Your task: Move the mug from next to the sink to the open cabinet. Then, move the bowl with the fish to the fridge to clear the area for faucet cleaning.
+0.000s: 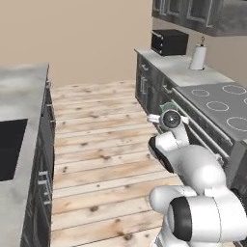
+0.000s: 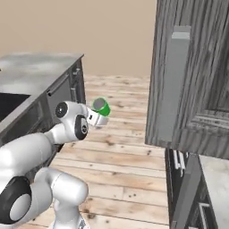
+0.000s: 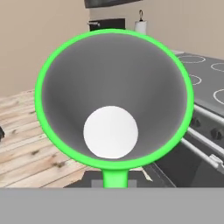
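Observation:
My gripper [image 2: 100, 117] is shut on the bright green mug [image 2: 101, 106] and holds it in the air above the wooden floor. The hand view looks straight into the mug [image 3: 113, 100]: green rim, grey inside, white bottom, with its green handle low between my fingers. From the left base view the gripper [image 1: 166, 111] sits just in front of the stove. The black sink [image 1: 8, 149] lies in the island counter on the left, also visible as the sink [image 2: 8, 103]. The open cabinet [image 2: 176, 85], dark wood-grain with a lighter grey bar handle, hangs close on the right. Bowl, fish, fridge and faucet are out of view.
A stove with a grey cooktop [image 1: 224, 103] and bar handles runs along the right wall. Behind it stand a paper towel roll [image 1: 198, 57] and a black appliance [image 1: 169, 42]. The island counter [image 1: 24, 87] bounds the left. Wooden floor [image 1: 101, 144] lies between them.

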